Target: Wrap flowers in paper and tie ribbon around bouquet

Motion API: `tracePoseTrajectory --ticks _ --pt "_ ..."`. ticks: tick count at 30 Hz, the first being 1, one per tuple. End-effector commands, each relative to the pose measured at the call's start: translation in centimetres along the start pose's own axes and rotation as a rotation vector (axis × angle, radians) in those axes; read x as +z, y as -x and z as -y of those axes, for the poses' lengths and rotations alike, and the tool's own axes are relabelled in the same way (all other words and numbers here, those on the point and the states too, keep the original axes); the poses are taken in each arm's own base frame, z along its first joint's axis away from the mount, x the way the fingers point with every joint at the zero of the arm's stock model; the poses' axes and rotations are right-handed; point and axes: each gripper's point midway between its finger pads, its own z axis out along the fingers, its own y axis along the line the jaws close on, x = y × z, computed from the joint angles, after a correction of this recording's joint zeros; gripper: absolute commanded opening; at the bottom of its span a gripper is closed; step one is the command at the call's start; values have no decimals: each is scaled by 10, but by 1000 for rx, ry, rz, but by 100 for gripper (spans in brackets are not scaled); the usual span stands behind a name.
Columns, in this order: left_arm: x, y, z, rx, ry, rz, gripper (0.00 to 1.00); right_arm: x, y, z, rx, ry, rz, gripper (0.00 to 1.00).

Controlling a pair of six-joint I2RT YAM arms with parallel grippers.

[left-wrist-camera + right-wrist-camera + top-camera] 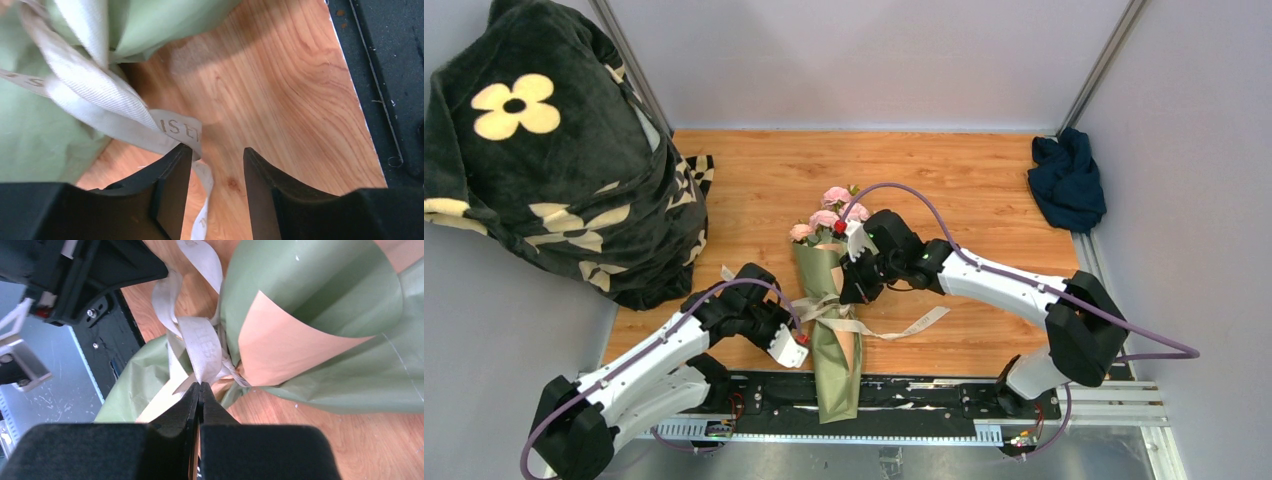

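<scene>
My left gripper (217, 152) stands with jaws apart over the table (280, 100), the ribbon (95, 92) brushing one finger. My right gripper (200, 386) pinches a ribbon loop at the waist of the bouquet (834, 330), which lies mid-table with its flowers (829, 215) pointing away.

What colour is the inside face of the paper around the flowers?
The paper is peach-pink inside; clearest in the right wrist view.

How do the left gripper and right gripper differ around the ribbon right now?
The left gripper has its fingers apart; the right gripper has them shut. The ribbon looks pinched at the right gripper's tips but only brushes one finger of the left gripper. Both sit close beside the bouquet.
</scene>
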Motion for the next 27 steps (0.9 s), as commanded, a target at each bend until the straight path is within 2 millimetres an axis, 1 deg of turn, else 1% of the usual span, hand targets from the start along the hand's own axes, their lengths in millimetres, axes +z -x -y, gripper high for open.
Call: tracePoseTrajectory --ticks 1,4,6,7,8,9,12,13,15,18,19,21,24,27 --pt "-22 24 -23 58 118 87 51 1 1 -11 -33 65 25 0" --pt "-52 60 -46 77 239 224 52 2 2 -12 -36 72 32 0" --pt "-70 86 -55 8 266 341 47 3 3 -12 -38 72 37 0" --pt "-74 97 -57 -56 246 391 46 4 2 -11 -38 68 37 0" --pt "-75 105 -58 -120 209 428 47 5 2 -9 -35 63 35 0" --pt "-69 111 -56 -204 137 465 49 5 2 -8 -35 58 38 0" --pt "-48 125 -50 -262 -6 520 54 5 7 -5 -31 46 69 0" --pt "-38 126 -51 -271 -16 512 55 3 9 -4 -31 44 77 0" --pt "-20 122 -57 -285 34 468 55 2 11 -2 -34 38 89 0" --pt "-1 114 -70 -268 116 411 55 2 10 -1 -35 35 94 0" --pt "3 112 -74 -278 130 397 54 1 9 0 -36 34 96 0" --pt "8 108 -77 -283 142 381 47 1 9 0 -37 36 97 0" --pt "15 102 -76 -278 156 349 46 -1 9 2 -38 41 96 0" --pt "15 101 -86 -308 198 348 45 -3 8 4 -36 37 98 0"
